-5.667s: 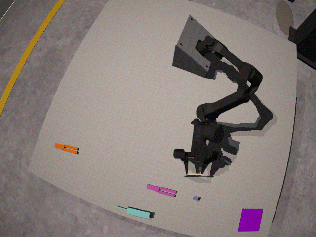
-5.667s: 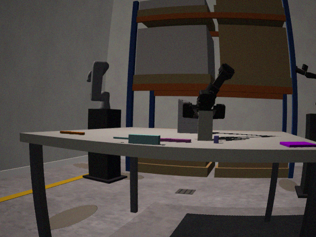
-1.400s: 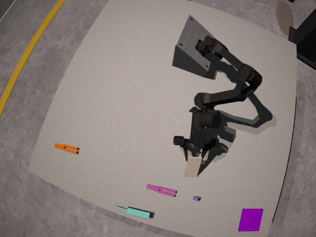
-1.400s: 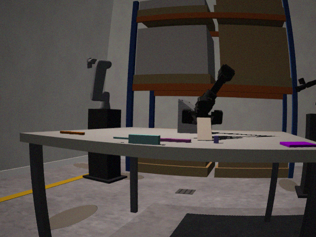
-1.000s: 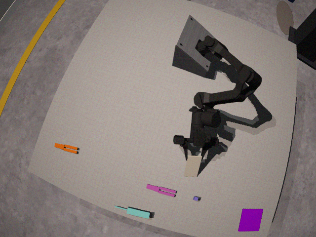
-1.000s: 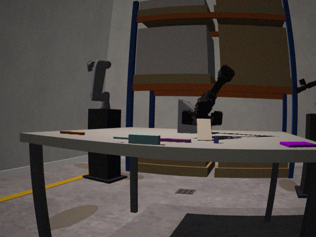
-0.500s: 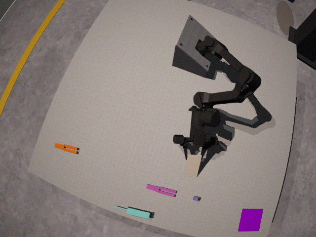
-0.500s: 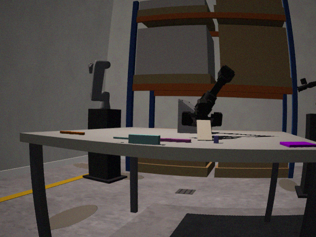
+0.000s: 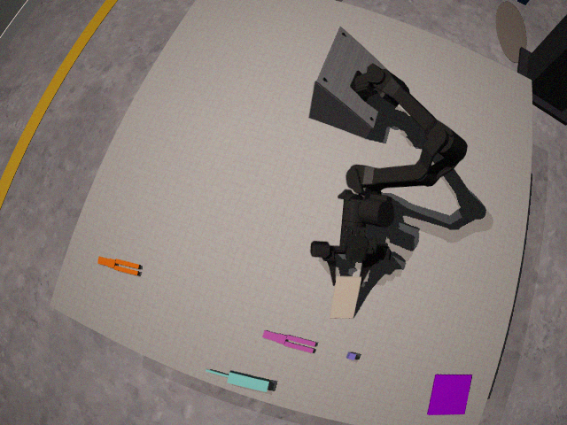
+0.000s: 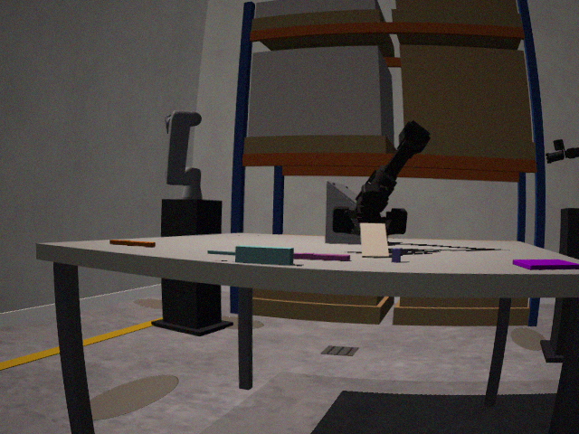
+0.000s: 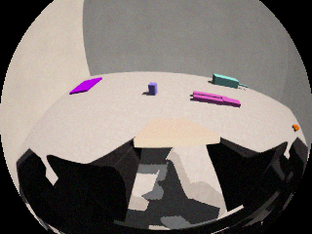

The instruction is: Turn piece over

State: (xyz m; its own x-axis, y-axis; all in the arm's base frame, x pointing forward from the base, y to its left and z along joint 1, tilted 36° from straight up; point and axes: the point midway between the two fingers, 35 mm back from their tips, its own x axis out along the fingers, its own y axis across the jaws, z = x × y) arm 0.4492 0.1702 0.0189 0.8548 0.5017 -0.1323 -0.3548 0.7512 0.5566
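The piece is a cream flat slab [image 9: 344, 297] [image 10: 374, 239] [image 11: 175, 133]. It stands tipped up steeply on the mat [image 9: 205, 182], its lower edge on the mat and its upper end between my fingers. My gripper [image 9: 350, 272] [image 11: 175, 139] is shut on the slab's upper end, low over the mat in front of the grey base block [image 9: 343, 87]. In the exterior view the slab hides the fingertips. I cannot tell which face carries the mark.
An orange clip [image 9: 120, 263] [image 10: 132, 242] lies far left. A pink clip [image 9: 288, 343] [image 11: 216, 99], a teal block [image 9: 247, 379] [image 10: 264, 255], a small purple cube [image 9: 353, 355] [image 10: 396, 255] and a purple flat square [image 9: 449, 393] [image 11: 86, 85] lie near the front edge.
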